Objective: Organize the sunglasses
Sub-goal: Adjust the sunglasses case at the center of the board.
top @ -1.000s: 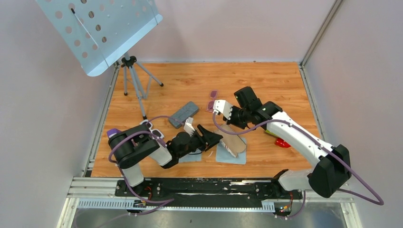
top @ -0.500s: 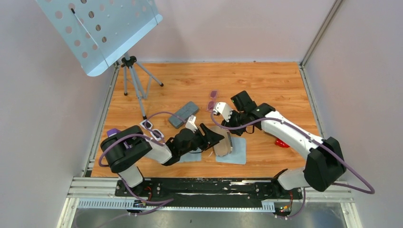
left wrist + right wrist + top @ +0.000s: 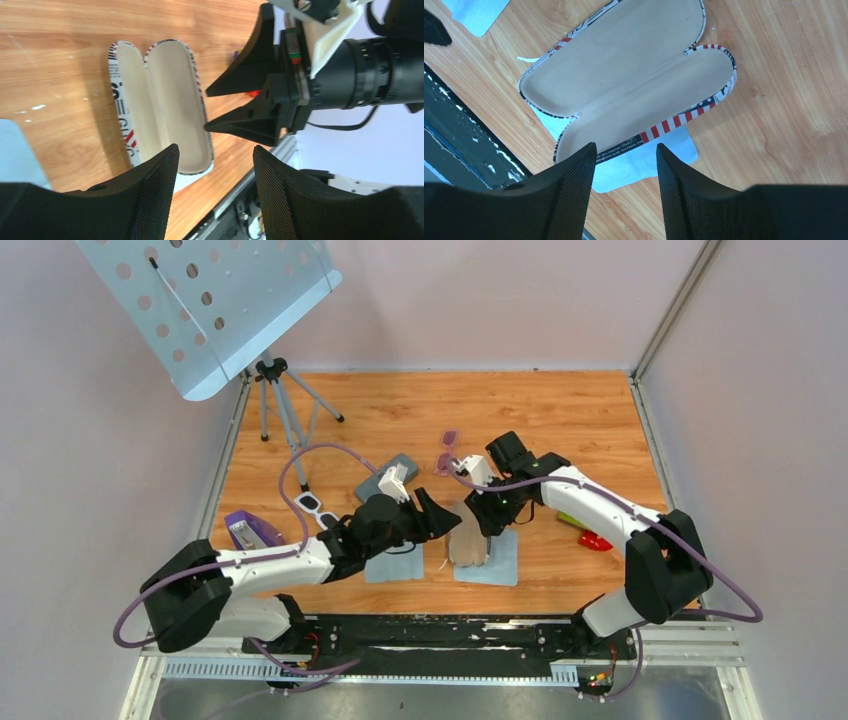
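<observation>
The sunglasses (image 3: 446,452), a small pair with purple-pink lenses, lie on the wood floor behind both arms, held by nothing. The flag-patterned case (image 3: 468,538) lies open and flat, its cream lining up (image 3: 624,75) (image 3: 165,100), partly on a blue cloth (image 3: 500,562). My right gripper (image 3: 489,524) (image 3: 626,192) hovers open just over the case's right edge with nothing between its fingers. My left gripper (image 3: 448,517) (image 3: 212,197) is open and empty at the case's left side, and its view shows the right gripper's fingers (image 3: 235,122) above the case.
A grey case (image 3: 385,478) lies left of the sunglasses. White-framed glasses (image 3: 314,505) and a purple object (image 3: 246,528) sit by the left arm. A second blue cloth (image 3: 392,565), a red item (image 3: 596,540) and a music stand's tripod (image 3: 280,405) are nearby.
The right gripper opened and let go of the case, which went from tilted up to lying open and flat. The left arm rose a little beside the case.
</observation>
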Controlling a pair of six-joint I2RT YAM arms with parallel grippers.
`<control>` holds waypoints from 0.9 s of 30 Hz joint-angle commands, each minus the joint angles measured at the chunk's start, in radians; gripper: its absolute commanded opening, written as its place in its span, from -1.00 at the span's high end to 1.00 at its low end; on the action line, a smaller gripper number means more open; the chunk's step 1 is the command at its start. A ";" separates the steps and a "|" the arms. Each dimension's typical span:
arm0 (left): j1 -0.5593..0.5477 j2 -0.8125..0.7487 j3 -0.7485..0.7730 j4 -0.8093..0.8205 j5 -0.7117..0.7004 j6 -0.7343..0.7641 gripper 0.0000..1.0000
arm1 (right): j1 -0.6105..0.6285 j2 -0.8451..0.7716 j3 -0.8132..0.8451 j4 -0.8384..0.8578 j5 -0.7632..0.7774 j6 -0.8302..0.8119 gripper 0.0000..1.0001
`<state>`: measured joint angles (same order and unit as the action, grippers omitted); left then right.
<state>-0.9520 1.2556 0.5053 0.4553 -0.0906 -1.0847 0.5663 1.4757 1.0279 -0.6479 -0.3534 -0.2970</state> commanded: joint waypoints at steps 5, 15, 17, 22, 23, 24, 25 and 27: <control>0.003 -0.054 0.005 -0.225 -0.094 0.127 -0.19 | -0.029 0.044 0.031 -0.062 0.019 0.151 -0.30; 0.003 -0.118 -0.009 -0.275 -0.143 0.143 -0.18 | -0.060 0.189 0.116 -0.112 0.011 0.233 -0.31; 0.003 -0.122 -0.015 -0.277 -0.149 0.143 -0.18 | -0.070 0.205 0.119 -0.117 -0.014 0.234 -0.20; 0.003 -0.108 -0.013 -0.268 -0.140 0.143 -0.18 | -0.072 0.234 0.142 -0.116 -0.009 0.229 0.13; 0.003 -0.106 -0.011 -0.268 -0.137 0.145 -0.18 | -0.074 0.235 0.150 -0.116 -0.010 0.229 0.17; 0.004 -0.107 -0.009 -0.268 -0.136 0.148 -0.17 | -0.074 0.234 0.158 -0.118 -0.011 0.227 0.24; 0.004 -0.108 -0.010 -0.267 -0.138 0.148 -0.18 | -0.074 0.236 0.167 -0.119 -0.010 0.224 0.30; 0.004 -0.111 -0.014 -0.268 -0.141 0.147 -0.18 | -0.073 0.241 0.179 -0.123 0.000 0.221 0.37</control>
<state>-0.9520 1.1488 0.5026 0.1898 -0.2104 -0.9535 0.5007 1.7069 1.1625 -0.7338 -0.3584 -0.0841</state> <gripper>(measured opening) 0.589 0.341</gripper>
